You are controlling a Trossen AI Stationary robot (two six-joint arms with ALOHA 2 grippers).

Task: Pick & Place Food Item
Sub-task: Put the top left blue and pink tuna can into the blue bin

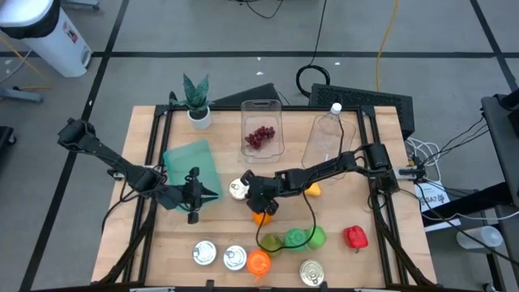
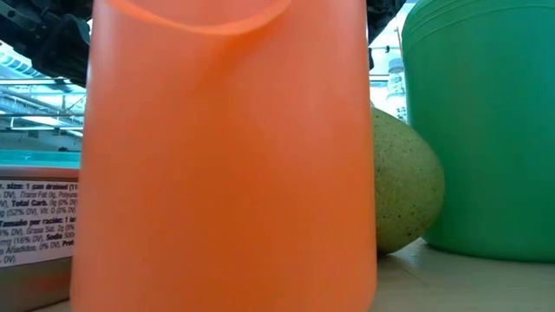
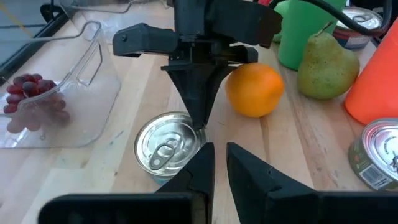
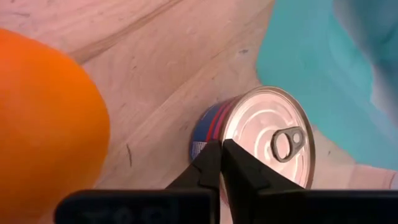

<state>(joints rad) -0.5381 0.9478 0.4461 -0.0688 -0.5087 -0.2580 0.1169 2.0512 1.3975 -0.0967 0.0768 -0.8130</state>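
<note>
A tin can [image 3: 165,146] with a pull tab stands upright on the wooden table [image 1: 349,203], beside a teal cloth [image 1: 190,166]. An orange [image 3: 254,90] lies just past it. My right gripper [image 3: 200,123] reaches in from the table's right side, shut, with its tips at the can's top. In its own wrist view my right gripper [image 4: 221,152] sits at the can [image 4: 267,137] with the orange [image 4: 43,106] beside it. My left gripper [image 3: 219,168] hangs slightly open a little short of the can, on its left side, touching nothing. My right gripper sets its shut fingertips [image 3: 199,115] on the can's top rim [image 4: 225,132], on the side toward the orange. The fingers come slanting down from the table's right. Nothing is between them. The can stands upright on the table.
A clear tub of grapes [image 1: 261,136], a bottle [image 1: 326,134] and a potted plant [image 1: 197,101] stand at the back. Along the near edge are three more cans [image 1: 204,253], an orange cup [image 2: 225,156], a pear [image 3: 326,65], a green cup [image 1: 314,237] and a red pepper [image 1: 355,237].
</note>
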